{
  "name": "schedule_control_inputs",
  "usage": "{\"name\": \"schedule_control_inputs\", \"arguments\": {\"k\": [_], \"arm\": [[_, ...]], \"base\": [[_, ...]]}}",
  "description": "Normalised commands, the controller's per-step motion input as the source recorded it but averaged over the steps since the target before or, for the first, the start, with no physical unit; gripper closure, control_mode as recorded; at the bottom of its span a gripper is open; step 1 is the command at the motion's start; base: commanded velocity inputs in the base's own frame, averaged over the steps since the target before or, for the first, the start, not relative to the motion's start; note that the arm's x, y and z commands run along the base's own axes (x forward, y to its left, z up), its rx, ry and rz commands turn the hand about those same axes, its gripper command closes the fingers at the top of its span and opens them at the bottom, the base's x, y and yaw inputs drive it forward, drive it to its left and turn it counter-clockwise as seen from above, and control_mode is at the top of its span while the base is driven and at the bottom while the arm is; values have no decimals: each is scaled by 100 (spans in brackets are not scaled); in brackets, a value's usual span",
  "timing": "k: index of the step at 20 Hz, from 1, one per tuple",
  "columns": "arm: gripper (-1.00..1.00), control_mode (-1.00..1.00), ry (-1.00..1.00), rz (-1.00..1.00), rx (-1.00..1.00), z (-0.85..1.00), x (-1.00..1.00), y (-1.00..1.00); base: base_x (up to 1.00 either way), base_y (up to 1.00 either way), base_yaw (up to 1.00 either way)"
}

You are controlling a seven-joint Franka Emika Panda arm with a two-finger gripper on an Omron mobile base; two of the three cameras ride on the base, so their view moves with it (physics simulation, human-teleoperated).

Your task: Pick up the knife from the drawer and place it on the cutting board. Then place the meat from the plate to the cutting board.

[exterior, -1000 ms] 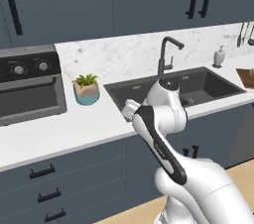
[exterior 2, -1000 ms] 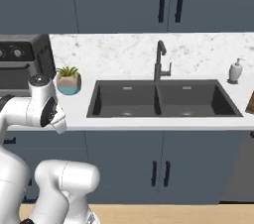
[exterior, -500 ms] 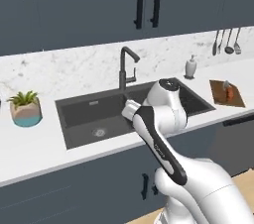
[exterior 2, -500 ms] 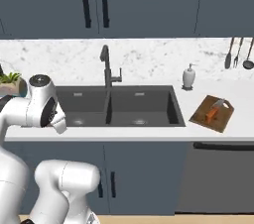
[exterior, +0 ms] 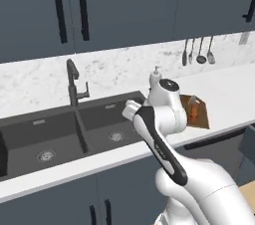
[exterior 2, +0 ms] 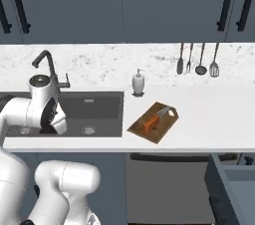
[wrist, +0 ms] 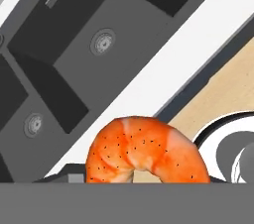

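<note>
Hand view, tilted above the double sink [wrist: 94, 34], has a curled orange shrimp [wrist: 146, 151], the meat, sitting low between the jaws; apparently pinched. It looks light, soft and slippery. The cutting board [exterior 2: 162, 130] already carries the knife [exterior 2: 152, 121].

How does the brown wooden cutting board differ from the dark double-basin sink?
The brown wooden cutting board lies flat on the white counter, turned askew; the dark double-basin sink is sunk into it, square to the edge. The board carries an orange-handled knife; the sink's basins show drains. Both are rectangular.
</note>
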Motion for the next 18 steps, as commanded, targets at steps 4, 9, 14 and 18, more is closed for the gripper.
{"name": "schedule_control_inputs", "arguments": {"k": [4, 9, 14, 18], "arm": [[100, 100, 0, 0, 0, 0, 0, 0], [100, 100, 0, 0, 0, 0, 0, 0], [100, -100, 6, 0, 1, 0, 29, -15], [100, -100, 9, 0, 0, 0, 62, -14]], "base": [[48, -100, 0], [60, -87, 0], [48, -18, 0], [0, 0, 0]]}}
